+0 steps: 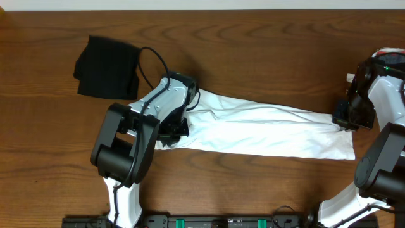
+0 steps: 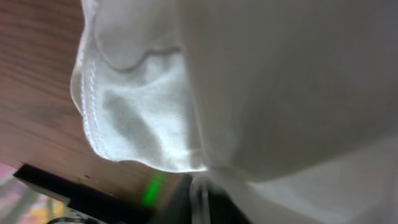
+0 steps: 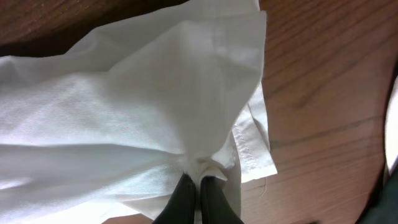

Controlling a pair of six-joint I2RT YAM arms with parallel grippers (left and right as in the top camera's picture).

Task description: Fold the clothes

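The clothes in view are a white T-shirt and a black garment. The T-shirt lies pulled into a long band across the middle of the table, between my two grippers. My right gripper is shut on a bunched fold near its hemmed right end; in the overhead view this gripper sits at the band's right tip. My left gripper is at the band's left end, under its own arm. In the left wrist view, white cloth shows between the dark tips of the jaws at the bottom edge.
The black garment lies folded at the back left of the wooden table, with a black cable looping beside it. The arm bases stand at the front edge.
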